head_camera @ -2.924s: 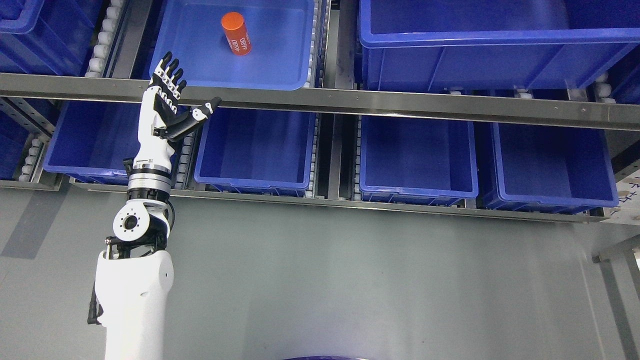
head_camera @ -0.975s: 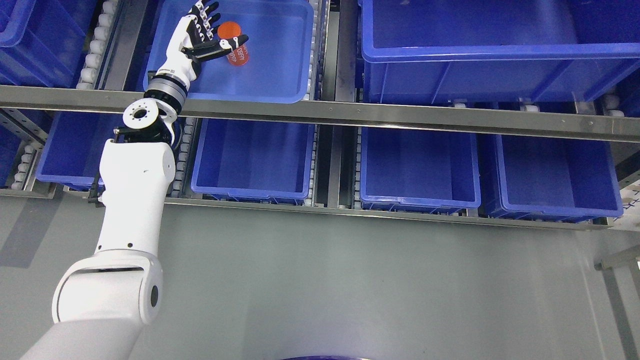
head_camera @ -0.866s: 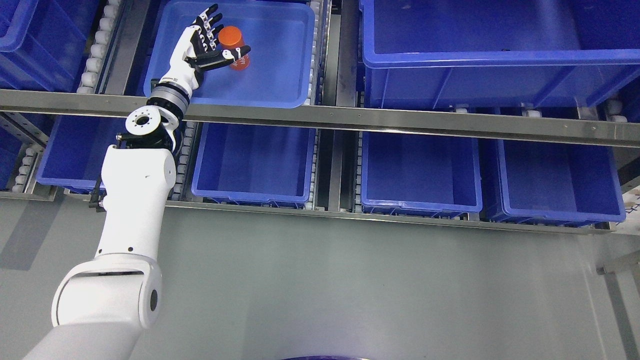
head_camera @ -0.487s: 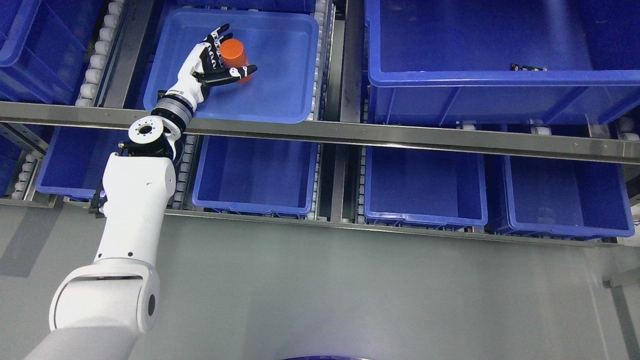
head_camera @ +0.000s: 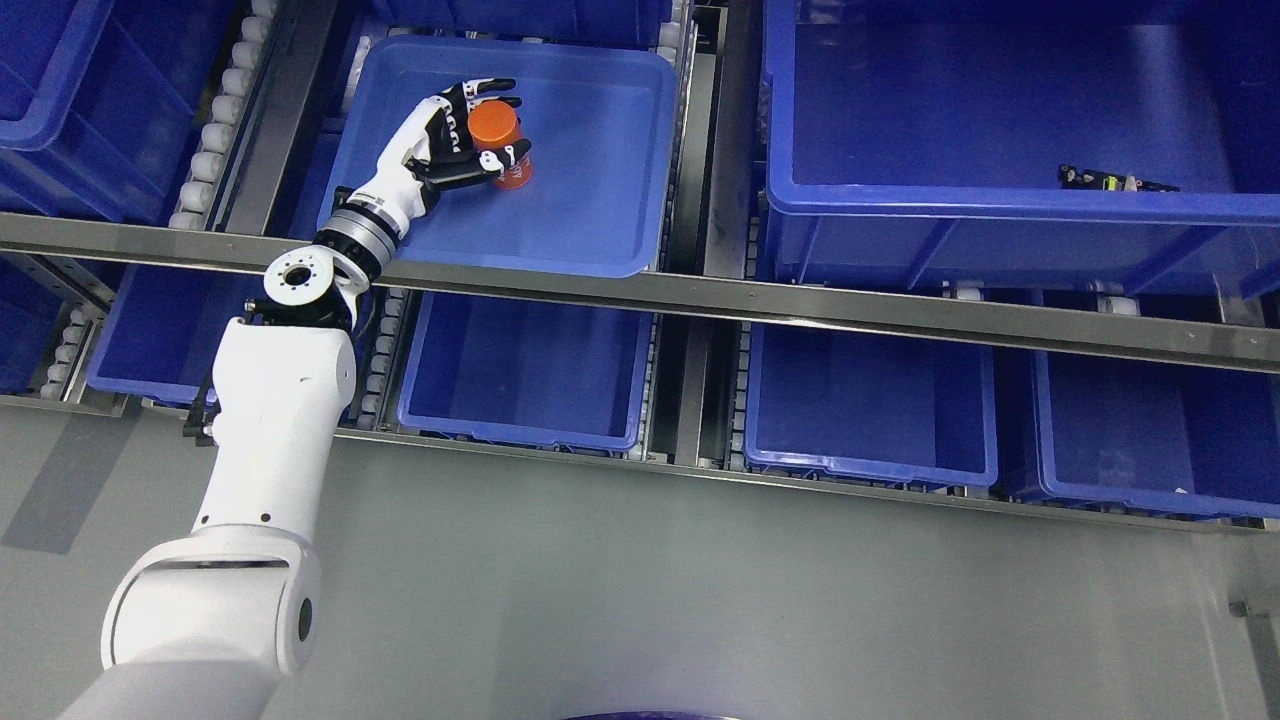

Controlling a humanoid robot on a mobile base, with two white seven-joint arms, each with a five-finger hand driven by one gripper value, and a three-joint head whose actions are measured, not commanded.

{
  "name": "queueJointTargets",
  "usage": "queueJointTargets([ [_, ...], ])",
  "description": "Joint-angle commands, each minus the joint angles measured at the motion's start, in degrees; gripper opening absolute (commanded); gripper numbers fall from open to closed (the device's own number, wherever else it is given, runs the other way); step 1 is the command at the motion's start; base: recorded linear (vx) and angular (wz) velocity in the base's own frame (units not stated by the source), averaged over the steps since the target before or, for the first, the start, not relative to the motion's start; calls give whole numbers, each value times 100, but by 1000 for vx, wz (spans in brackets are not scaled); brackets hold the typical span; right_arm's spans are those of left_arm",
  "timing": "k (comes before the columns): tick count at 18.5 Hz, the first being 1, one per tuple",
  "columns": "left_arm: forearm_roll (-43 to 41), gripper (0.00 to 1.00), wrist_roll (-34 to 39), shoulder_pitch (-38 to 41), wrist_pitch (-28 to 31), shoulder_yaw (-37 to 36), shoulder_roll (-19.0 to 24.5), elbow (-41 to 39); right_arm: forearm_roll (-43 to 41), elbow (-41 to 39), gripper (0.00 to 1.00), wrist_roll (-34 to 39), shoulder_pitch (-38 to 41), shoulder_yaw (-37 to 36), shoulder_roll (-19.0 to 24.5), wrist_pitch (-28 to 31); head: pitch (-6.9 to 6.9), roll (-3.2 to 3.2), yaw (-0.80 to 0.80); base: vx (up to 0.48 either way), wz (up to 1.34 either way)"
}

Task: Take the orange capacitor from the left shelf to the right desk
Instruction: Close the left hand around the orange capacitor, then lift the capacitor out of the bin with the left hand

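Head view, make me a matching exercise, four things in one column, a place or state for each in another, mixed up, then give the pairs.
1. orange capacitor
2. left hand
3. shallow blue tray
4. small dark part

A. on the upper shelf, holding the capacitor
B. inside the big bin at upper right
C. fingers curled around something
D. upright, wrapped by fingers

Pairs: 1-D, 2-C, 3-A, 4-B

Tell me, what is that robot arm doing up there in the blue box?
The robot's left hand is reaching up into a shallow blue tray on the upper shelf. Its fingers are wrapped around an orange can, a capacitor it is meant to carry to a desk. The can still looks to be in the tray, not lifted out yet. Other blue bins sit on the shelf below. The right arm is not in the picture.
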Motion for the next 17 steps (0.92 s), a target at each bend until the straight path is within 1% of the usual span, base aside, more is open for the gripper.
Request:
queueJointTargets([
  [1,18,0,-498,145,-405,578,-309,38,26,-100,100,2,114,-70,-100,3,0,0,0,52,-1],
  [8,27,0,-570,198,-414,675,-318,29,26,-100,100,2,114,-70,-100,3,0,0,0,27,13],
  [10,97,0,-579,180,-501,973,-350,-136,26,-100,100,2,114,-70,-100,3,0,0,0,0,0],
  [12,307,0,-597,154,-528,1272,-350,-855,26,-100,100,2,114,-70,-100,3,0,0,0,0,0],
  [15,747,0,-405,154,-554,1344,-350,-1980,26,-100,100,2,114,-70,-100,3,0,0,0,0,0],
  [16,774,1,-125,137,-598,1326,-350,-2218,26,-100,100,2,114,-70,-100,3,0,0,0,0,0],
  [17,818,2,470,119,-781,1248,-350,-2447,26,-100,100,2,114,-70,-100,3,0,0,0,0,0],
])
